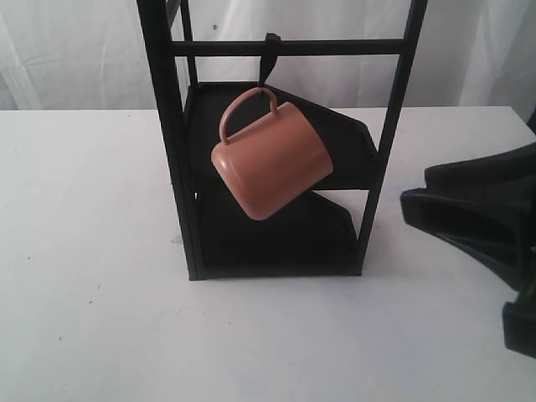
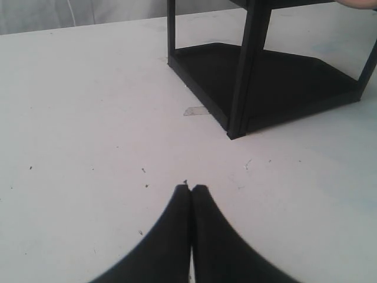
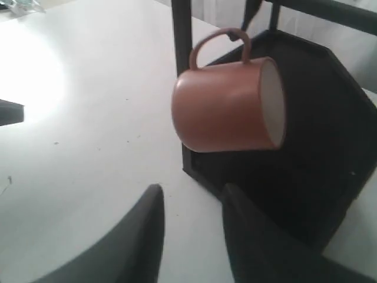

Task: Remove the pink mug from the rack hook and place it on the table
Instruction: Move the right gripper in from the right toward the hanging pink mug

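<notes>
Right wrist view shows the right jaws parted and empty over the white desk (image 3: 76, 118), near the pink mug (image 3: 227, 109) but not touching it. The left jaws are pressed together, holding nothing, above bare desk near the black frame (image 2: 247, 71). The mug hangs tilted by its handle from the rack hook (image 1: 270, 63) on the crossbar (image 1: 335, 47), clear of the desk, in front of the black trays (image 1: 343, 134).

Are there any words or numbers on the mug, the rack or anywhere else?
None: no words, numbers or signs can be read in any view. The pink mug is plain, the black rack carries no label, and the table shows only small dark specks, not letters.
</notes>
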You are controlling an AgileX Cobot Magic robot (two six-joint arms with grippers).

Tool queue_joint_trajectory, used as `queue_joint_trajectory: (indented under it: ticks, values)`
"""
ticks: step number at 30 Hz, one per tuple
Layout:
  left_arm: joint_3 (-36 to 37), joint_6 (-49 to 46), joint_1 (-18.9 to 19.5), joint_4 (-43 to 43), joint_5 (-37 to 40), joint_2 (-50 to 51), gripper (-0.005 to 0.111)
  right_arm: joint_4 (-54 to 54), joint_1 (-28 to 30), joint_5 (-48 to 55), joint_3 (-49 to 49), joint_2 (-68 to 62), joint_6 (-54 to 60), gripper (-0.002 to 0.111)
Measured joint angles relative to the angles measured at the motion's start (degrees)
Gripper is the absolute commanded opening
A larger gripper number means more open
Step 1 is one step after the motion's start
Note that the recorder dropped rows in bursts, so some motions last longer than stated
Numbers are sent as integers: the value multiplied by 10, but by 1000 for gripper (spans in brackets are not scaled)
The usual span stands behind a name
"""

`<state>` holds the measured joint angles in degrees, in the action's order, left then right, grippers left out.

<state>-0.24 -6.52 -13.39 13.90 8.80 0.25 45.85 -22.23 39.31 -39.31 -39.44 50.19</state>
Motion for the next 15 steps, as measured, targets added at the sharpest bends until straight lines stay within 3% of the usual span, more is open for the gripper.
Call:
queue_joint_trajectory:
  ticks: [3,15]
  values:
    - [0,0,0,0,0,0,0,41,0,7,0,-21,60,54]
    - [0,0,0,0,0,0,0,265,38,-2,0,-165,352,54]
